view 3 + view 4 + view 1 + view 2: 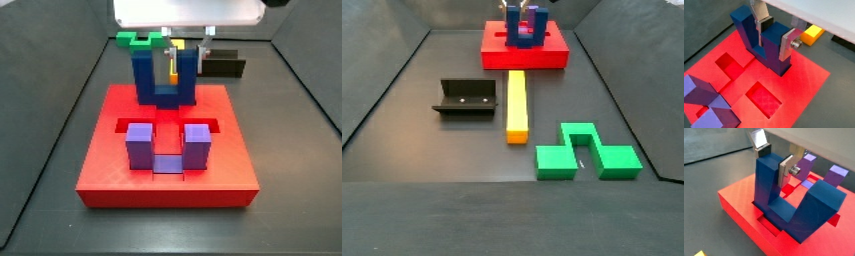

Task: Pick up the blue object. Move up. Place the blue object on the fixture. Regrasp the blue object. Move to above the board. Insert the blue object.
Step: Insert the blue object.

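Flanking the gripper [187, 50]: lilac block [167, 145], fixture [225, 65], board [107, 170].

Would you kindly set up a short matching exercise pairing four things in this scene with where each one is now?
Things:
1. blue object
2. purple block
3. yellow bar
4. fixture

Places:
A. lying on the floor between the fixture and the green block
B. seated in the board, prongs up
C. standing empty on the floor
D. upright on the board, one prong between the fingers of the gripper

Pairs: 1-D, 2-B, 3-A, 4-C
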You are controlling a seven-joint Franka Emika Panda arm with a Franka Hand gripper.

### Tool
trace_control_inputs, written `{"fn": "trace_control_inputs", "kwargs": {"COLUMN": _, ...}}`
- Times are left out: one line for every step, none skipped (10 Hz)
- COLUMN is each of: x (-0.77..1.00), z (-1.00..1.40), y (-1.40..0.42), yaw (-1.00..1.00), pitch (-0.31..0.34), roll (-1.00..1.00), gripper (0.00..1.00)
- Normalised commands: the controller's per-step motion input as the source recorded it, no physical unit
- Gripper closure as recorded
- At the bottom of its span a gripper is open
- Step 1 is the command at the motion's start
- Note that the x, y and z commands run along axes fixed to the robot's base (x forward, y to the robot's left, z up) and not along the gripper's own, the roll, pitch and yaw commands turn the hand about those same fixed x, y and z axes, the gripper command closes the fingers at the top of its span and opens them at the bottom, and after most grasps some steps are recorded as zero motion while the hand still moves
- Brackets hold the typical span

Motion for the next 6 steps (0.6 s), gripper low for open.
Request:
{"fn": "trace_control_inputs", "kwargs": {"x": 0.10, "z": -0.31, "y": -0.07, "yaw": 0.13, "pitch": 0.056, "roll": 0.30, "gripper": 1.00}}
{"fn": "trace_control_inputs", "kwargs": {"x": 0.17, "z": -0.45, "y": -0.02, "yaw": 0.12, "pitch": 0.046, "roll": 0.24, "gripper": 1.00}}
{"fn": "trace_control_inputs", "kwargs": {"x": 0.21, "z": -0.64, "y": 0.00, "yaw": 0.05, "pitch": 0.037, "roll": 0.16, "gripper": 1.00}}
{"fn": "trace_control_inputs", "kwargs": {"x": 0.21, "z": -0.79, "y": 0.00, "yaw": 0.00, "pitch": 0.024, "roll": 0.11, "gripper": 1.00}}
{"fn": "trace_control_inputs", "kwargs": {"x": 0.09, "z": -0.38, "y": 0.00, "yaw": 0.00, "pitch": 0.056, "roll": 0.14, "gripper": 1.00}}
{"fn": "trace_control_inputs", "kwargs": {"x": 0.00, "z": 0.00, "y": 0.00, "yaw": 0.00, "pitch": 0.000, "roll": 0.00, "gripper": 1.00}}
